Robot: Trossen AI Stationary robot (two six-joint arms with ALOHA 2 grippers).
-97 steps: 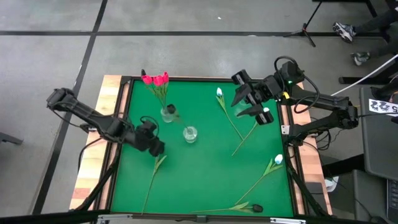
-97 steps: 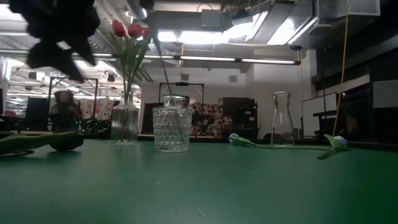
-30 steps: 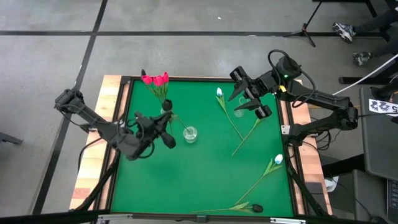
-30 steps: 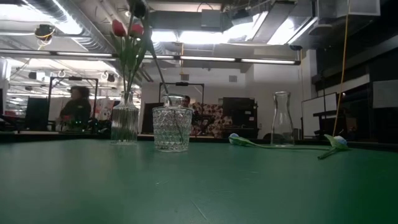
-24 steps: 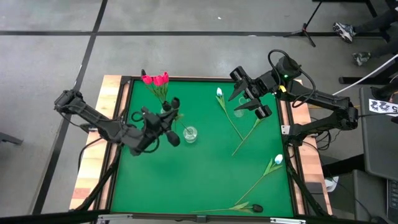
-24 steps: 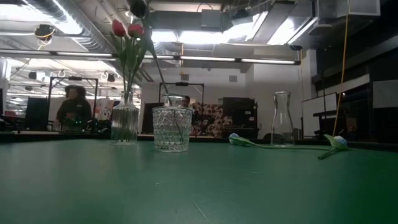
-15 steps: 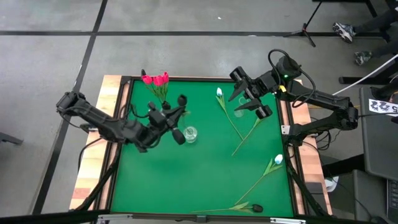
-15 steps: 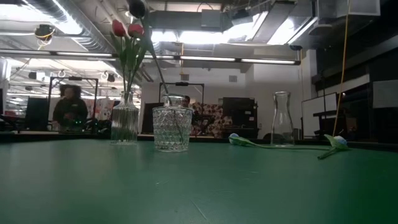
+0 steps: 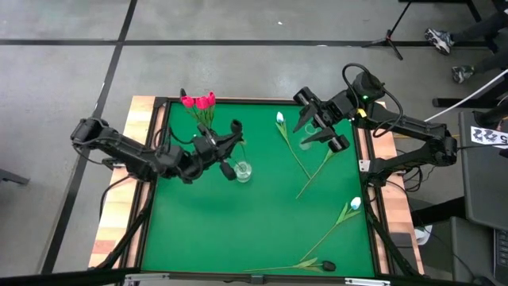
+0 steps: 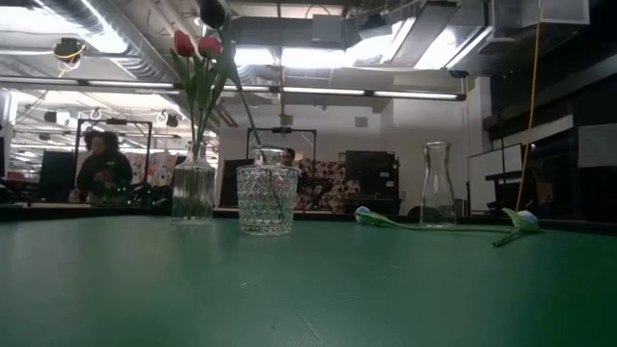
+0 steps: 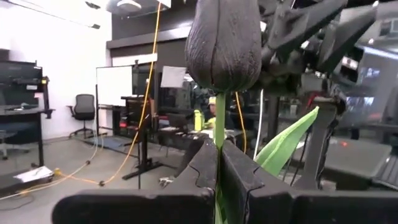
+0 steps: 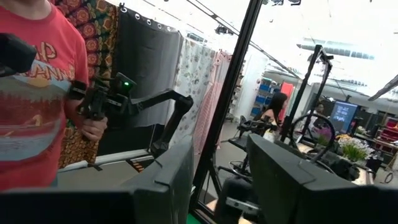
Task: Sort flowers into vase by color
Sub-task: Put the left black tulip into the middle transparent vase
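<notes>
My left gripper (image 9: 222,148) is shut on a black tulip (image 9: 236,126), raised above the table between the ribbed vase (image 10: 193,193) of pink tulips (image 9: 198,102) and the crystal glass (image 9: 242,171). Another black tulip (image 10: 212,12) leans with its stem in that glass. In the left wrist view the held tulip's head (image 11: 224,43) stands above the fingers. My right gripper (image 9: 324,131) hangs open and high at the far right, with nothing between its fingers (image 12: 168,180). White tulips (image 9: 279,117) (image 9: 355,203) lie flat on the green mat. My left gripper pinches the black tulip's green stem (image 11: 219,127) between its two fingers (image 11: 202,165), a short way below the head. The fingers lie across the stem. The head stands upright above them and a green leaf (image 11: 286,140) sticks out beside it. The stem below the fingers is hidden.
A clear carafe (image 10: 437,198) stands at the far right under my right gripper. One more black tulip (image 9: 327,265) lies at the near edge with its long stem (image 9: 278,268). A raised frame (image 9: 373,199) borders the mat. People show in the room beyond.
My left gripper has carried the black tulip toward the table's right and far edges, closer to the crystal glass. It has also tipped up, so the tulip's head now rises above the fingers. It has shut on the stem.
</notes>
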